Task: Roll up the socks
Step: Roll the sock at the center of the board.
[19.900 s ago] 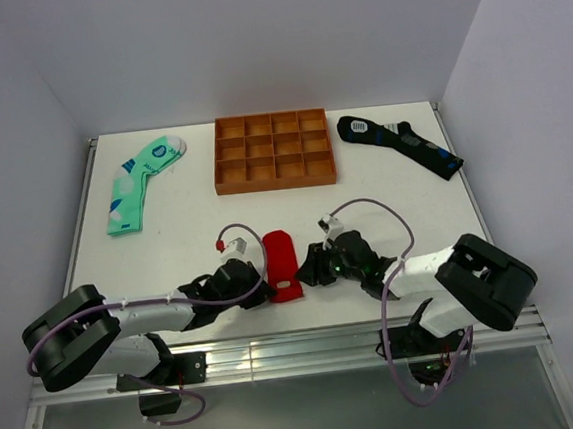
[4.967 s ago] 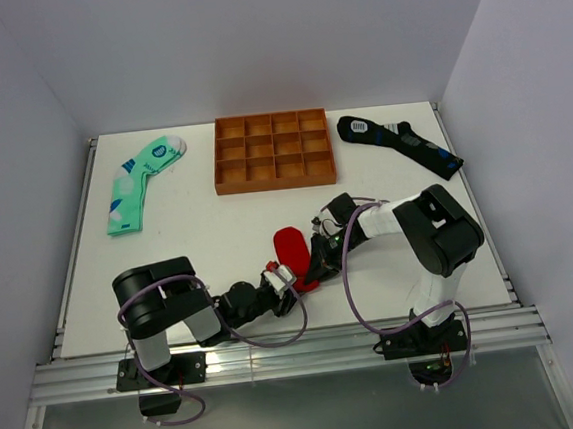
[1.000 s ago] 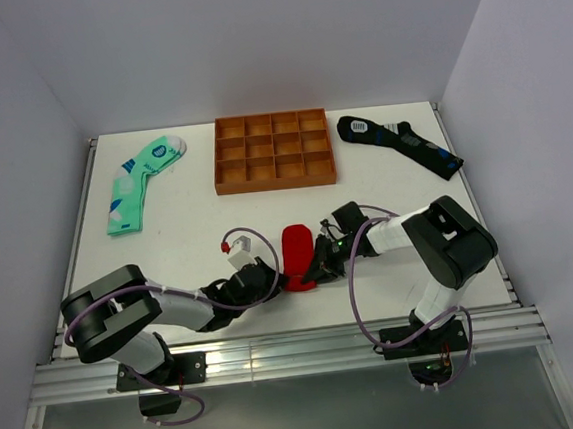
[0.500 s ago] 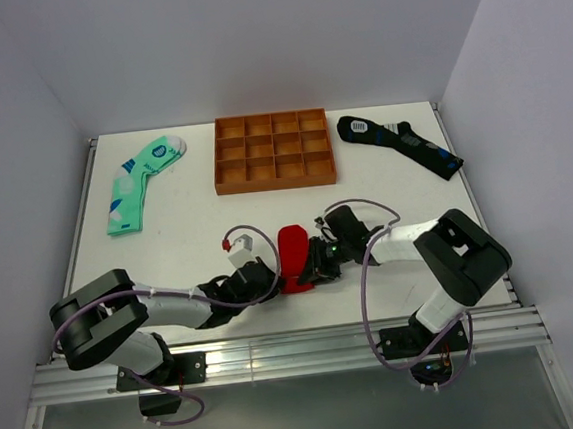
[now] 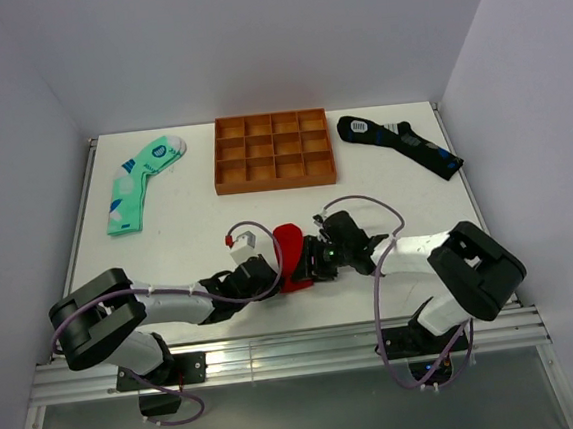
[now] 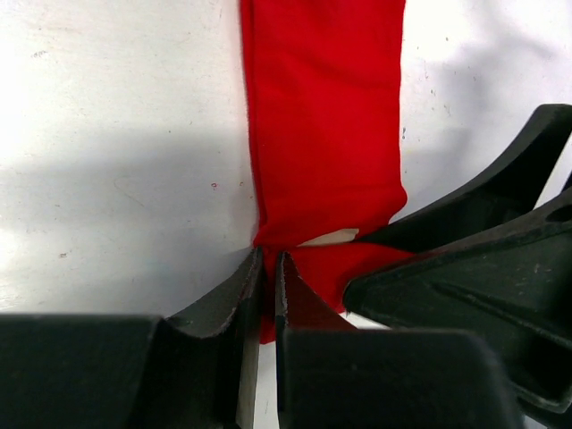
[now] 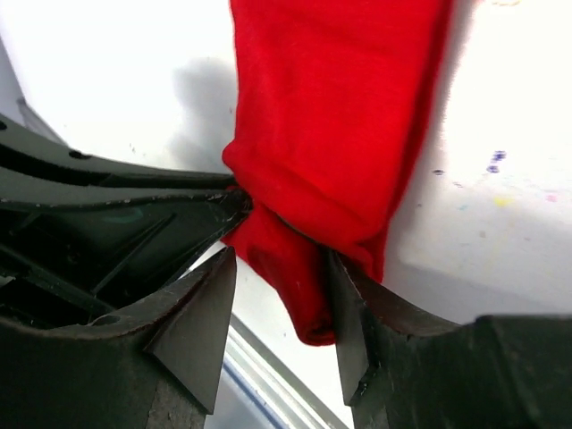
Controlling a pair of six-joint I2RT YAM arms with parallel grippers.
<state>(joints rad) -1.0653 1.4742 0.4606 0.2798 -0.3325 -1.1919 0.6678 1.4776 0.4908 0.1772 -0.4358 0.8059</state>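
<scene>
A red sock [image 5: 291, 250] lies on the white table between my two grippers, its near end folded under. My left gripper [image 5: 268, 272] is at the sock's left near corner; in the left wrist view the gripper [image 6: 268, 259] is shut on the edge of the red sock [image 6: 322, 134]. My right gripper [image 5: 316, 258] comes in from the right; in the right wrist view the gripper [image 7: 279, 268] is open, with the folded near end of the sock [image 7: 340, 116] between its jaws, touching only the right finger [image 7: 353, 308].
An orange compartment tray [image 5: 273, 151] stands at the back middle. A green patterned sock [image 5: 141, 182] lies back left, a dark blue sock [image 5: 399, 144] back right. The table's front edge and metal rail [image 5: 288, 350] are just in front of the grippers.
Both grippers are at the red sock's near end. The sock has shifted slightly right and back, and its near end is now bunched between them.
</scene>
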